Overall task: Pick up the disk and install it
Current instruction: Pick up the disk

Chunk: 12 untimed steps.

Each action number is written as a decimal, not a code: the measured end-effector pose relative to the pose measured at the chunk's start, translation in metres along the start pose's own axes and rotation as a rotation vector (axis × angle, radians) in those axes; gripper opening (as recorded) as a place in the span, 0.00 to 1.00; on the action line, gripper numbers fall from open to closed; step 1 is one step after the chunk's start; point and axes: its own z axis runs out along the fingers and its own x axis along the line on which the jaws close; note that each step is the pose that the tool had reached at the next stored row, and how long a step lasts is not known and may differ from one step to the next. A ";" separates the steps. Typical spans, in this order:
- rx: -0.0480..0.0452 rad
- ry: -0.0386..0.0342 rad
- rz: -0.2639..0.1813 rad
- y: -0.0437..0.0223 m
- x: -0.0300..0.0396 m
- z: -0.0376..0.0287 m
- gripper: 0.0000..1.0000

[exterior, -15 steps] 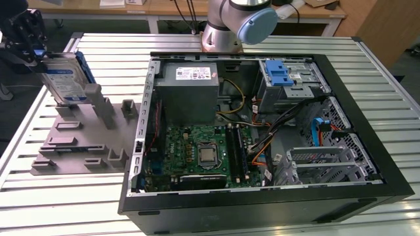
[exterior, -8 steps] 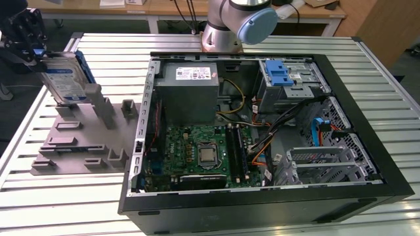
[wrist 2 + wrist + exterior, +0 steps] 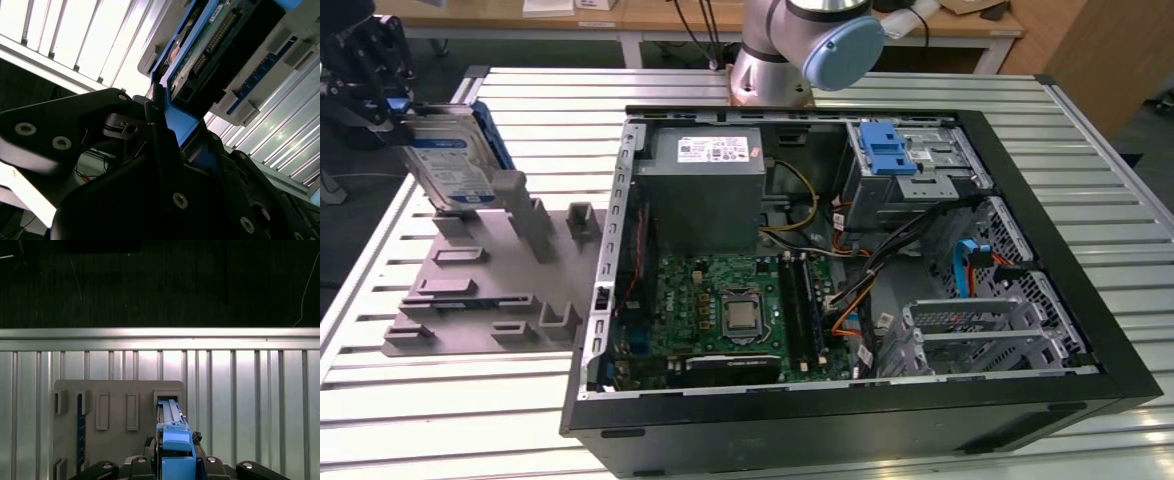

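**A:** Where's your disk (image 3: 447, 155) right now?

**B:** It stands on edge, a little tilted, at the far end of the grey holder (image 3: 467, 290) on the slatted table (image 3: 454, 430). That is well over to the exterior view's left of the open computer case (image 3: 1067, 300). I can't tell whether its lower edge is clear of the slot.

**A:** And the claw?

**B:** Your gripper (image 3: 398, 108) is clamped narrow on the disk's upper end. In the first wrist view the blue carrier bracket (image 3: 176, 450) sits squarely between the fingers.

**A:** Is that a good place to hold it?

**B:** I'd say so. The bracket is plastic, so it gives the pads more bite than the bare metal would. It may also flex, so a hard squeeze isn't wise.

**A:** How will it carry?

**B:** It looks stiff and dense, heavy for its size. You're gripping one end, so the weight hangs below and could swing or twist the disk in the jaws.

**A:** Anything delicate?

**B:** Yes. The second wrist view shows the exposed circuit board (image 3: 200, 55) and its connector pins. Treat the disk as sensitive to knocks and scrapes.
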 end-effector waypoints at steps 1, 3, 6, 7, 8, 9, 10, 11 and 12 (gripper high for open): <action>0.0000 0.0000 0.000 0.0000 0.0000 -0.0003 0.36; 0.0000 0.0000 0.000 0.0000 0.0000 -0.0008 0.36; 0.0000 0.0000 0.000 0.0000 0.0000 -0.0014 0.36; 0.0000 0.0000 0.000 0.0000 0.0000 -0.0016 0.36; -0.0001 0.0001 0.000 0.0000 0.0000 -0.0018 0.36; 0.0000 0.0000 0.000 0.0000 0.0000 -0.0020 0.36; 0.0000 0.0000 0.000 0.0000 0.0000 -0.0022 0.36; 0.0000 0.0000 0.000 0.0000 0.0000 -0.0024 0.36; 0.0000 0.0000 0.000 0.0000 0.0000 -0.0026 0.36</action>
